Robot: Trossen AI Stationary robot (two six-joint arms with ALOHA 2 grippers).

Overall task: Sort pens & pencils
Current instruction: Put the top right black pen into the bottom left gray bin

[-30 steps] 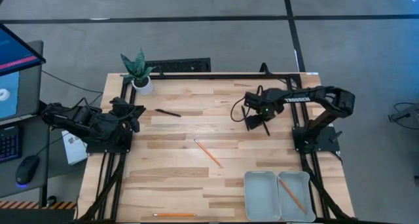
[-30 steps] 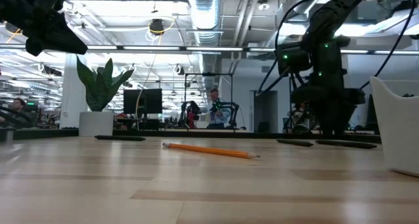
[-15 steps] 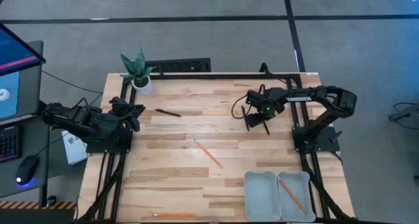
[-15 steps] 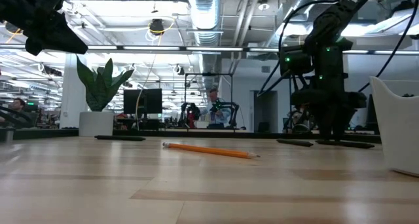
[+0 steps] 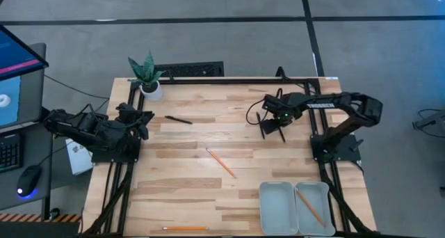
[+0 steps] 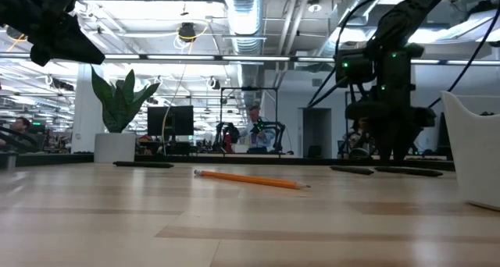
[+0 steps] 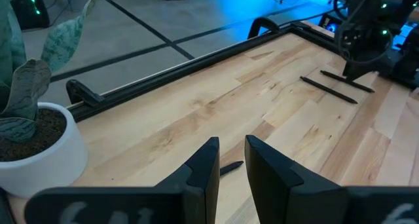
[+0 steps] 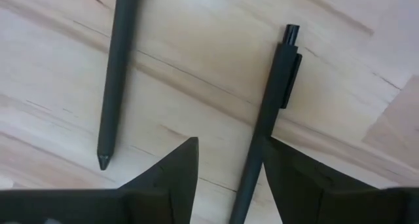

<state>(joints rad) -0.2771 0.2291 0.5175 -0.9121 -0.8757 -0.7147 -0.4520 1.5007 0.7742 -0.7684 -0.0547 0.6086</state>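
The right claw [image 8: 226, 162] is hovering low at the pale plank bench's [image 5: 208, 189] two o'clock, matte fingers spread astride a slim black pen [image 8: 265, 129], its twin pen [image 8: 112, 80] just beside. Since a second ago it's been shifting level and narrowing slightly. The left claw [image 7: 228, 162] is idling at nine o'clock, nearly pressed together.

You see a pale wood table [image 5: 181, 189] with plank stripes in cream and light tan, edged by a black frame. Two black pens [image 8: 114, 80] lie on it at about 2 o'clock, another black pen [image 5: 178, 120] at 10 o'clock. An orange pencil [image 5: 220, 162] sits near centre, a second orange pencil [image 5: 185, 228] at 7 o'clock. Two light grey trays [image 5: 278, 207] sit at 5 o'clock, the right one containing an orange pencil. The plant [image 5: 144, 69] is green in a white pot [image 5: 151, 89].
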